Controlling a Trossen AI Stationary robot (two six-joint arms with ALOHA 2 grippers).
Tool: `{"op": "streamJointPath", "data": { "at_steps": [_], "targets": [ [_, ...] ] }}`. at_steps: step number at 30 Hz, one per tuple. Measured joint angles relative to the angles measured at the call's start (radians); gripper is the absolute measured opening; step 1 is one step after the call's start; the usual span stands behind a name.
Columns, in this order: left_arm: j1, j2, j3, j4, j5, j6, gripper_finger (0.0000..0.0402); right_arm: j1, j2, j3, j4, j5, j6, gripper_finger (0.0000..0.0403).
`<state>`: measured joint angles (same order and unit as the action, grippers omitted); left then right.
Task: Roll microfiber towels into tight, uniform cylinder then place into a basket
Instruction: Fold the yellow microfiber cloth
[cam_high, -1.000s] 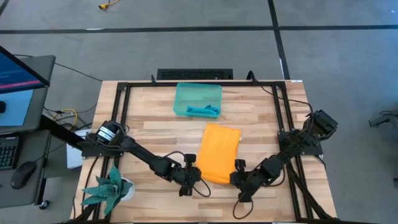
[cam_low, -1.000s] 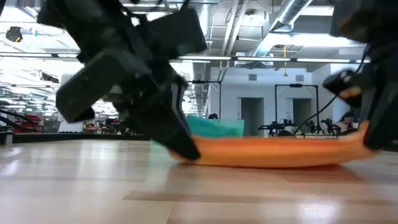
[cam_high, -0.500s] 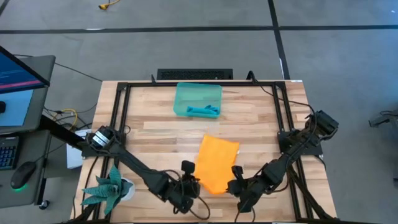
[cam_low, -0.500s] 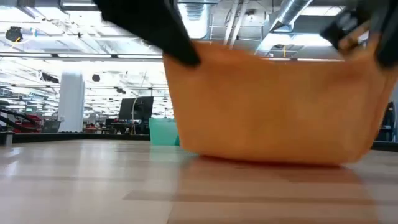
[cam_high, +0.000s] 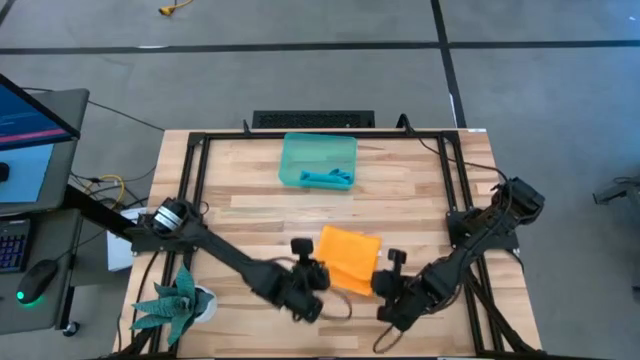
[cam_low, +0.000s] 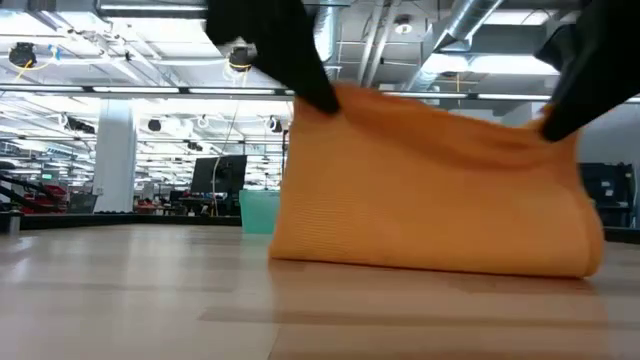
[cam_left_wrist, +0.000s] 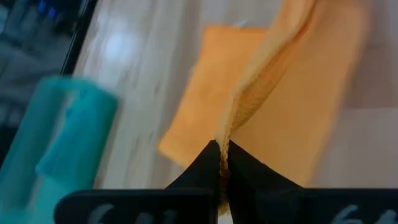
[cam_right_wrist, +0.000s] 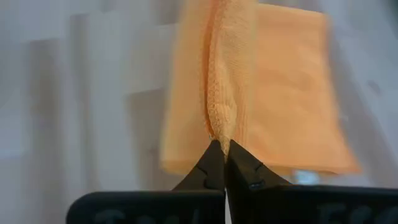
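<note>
The orange-yellow towel (cam_high: 348, 258) lies near the table's near edge with its near end lifted and carried over the far part; it fills the low view (cam_low: 430, 190). My left gripper (cam_high: 318, 268) is shut on its near-left corner and my right gripper (cam_high: 385, 272) on its near-right corner. The teal-blue towel (cam_high: 327, 179) lies rolled inside the teal-green basket (cam_high: 300, 152) at the table's far middle. My left gripper pinches the towel's lifted near edge at its left corner (cam_left_wrist: 231, 134) between its two fingertips. The cloth rises from the table to the fingers, and the lower part lies flat. My right gripper pinches the lifted near edge at its right corner (cam_right_wrist: 221, 127) between its two fingertips, with several folds of cloth gathered there. The towel's top edge sags a little between the two grippers.
A green spiky plant in a white pot (cam_high: 175, 302) stands at the near-left corner. A black frame (cam_high: 195, 170) runs round the table top. Bare wood lies between the towel and the basket.
Both grippers have shut on the towel's near corners, lifted them off the table and carried them toward the far edge. The near half now stands up and folds over the far half, which has stayed on the table.
</note>
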<state>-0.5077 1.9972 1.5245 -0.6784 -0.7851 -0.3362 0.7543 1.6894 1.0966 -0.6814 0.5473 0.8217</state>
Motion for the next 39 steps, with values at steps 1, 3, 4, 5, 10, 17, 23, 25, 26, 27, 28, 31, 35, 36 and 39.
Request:
{"op": "streamJointPath", "data": {
  "at_steps": [1,3,4,5,10,17,23,25,26,27,28,31,35,36,39],
  "targets": [
    [0.019,0.0,-0.011,-0.004,-0.001,-0.018,0.0003,-0.009,0.0,0.0,-0.021,0.015,0.027,0.0015],
    [0.057,0.001,-0.028,-0.005,-0.004,-0.04,0.0003,-0.026,0.0,-0.005,-0.042,0.031,0.072,0.0016],
    [0.075,0.001,-0.037,0.001,-0.004,-0.046,0.0003,-0.037,0.0,-0.014,-0.044,0.032,0.088,0.0015],
    [0.094,0.001,-0.044,0.003,0.003,-0.055,0.0003,-0.047,0.0,-0.026,-0.043,0.034,0.1,0.0012],
    [0.161,0.001,-0.077,0.07,0.063,-0.073,0.0003,-0.101,0.0,-0.094,-0.043,0.034,0.176,0.0006],
    [0.209,0.001,-0.119,0.156,0.184,-0.027,0.0003,-0.148,0.0,-0.152,-0.033,0.02,0.234,0.0014],
    [0.218,0.001,-0.119,0.158,0.201,-0.027,0.0003,-0.148,0.0,-0.156,-0.028,0.019,0.234,0.0009],
    [0.218,0.001,-0.119,0.159,0.199,-0.027,0.0006,-0.148,0.0,-0.156,-0.028,0.019,0.234,0.0014],
    [0.217,0.001,-0.119,0.161,0.198,-0.027,0.0008,-0.148,0.0,-0.156,-0.028,0.019,0.235,0.0017],
    [0.217,0.001,-0.119,0.161,0.197,-0.027,0.0012,-0.148,0.0,-0.156,-0.028,0.019,0.236,0.002],
    [0.217,0.001,-0.119,0.161,0.197,-0.027,0.0016,-0.149,0.0,-0.156,-0.029,0.019,0.237,0.0022],
    [0.217,0.001,-0.119,0.159,0.196,-0.027,0.0037,-0.149,0.0,-0.156,-0.028,0.013,0.236,0.0023],
    [0.217,0.001,-0.119,0.16,0.194,-0.027,0.0077,-0.149,0.0,-0.156,-0.025,0.0,0.236,0.0025],
    [0.217,0.001,-0.119,0.161,0.194,-0.026,0.0089,-0.149,0.0,-0.156,-0.025,0.0,0.235,0.0028],
    [0.217,0.001,-0.119,0.16,0.194,-0.013,0.0121,-0.149,0.0,-0.156,-0.025,0.0,0.218,0.0046]
  ]
}}
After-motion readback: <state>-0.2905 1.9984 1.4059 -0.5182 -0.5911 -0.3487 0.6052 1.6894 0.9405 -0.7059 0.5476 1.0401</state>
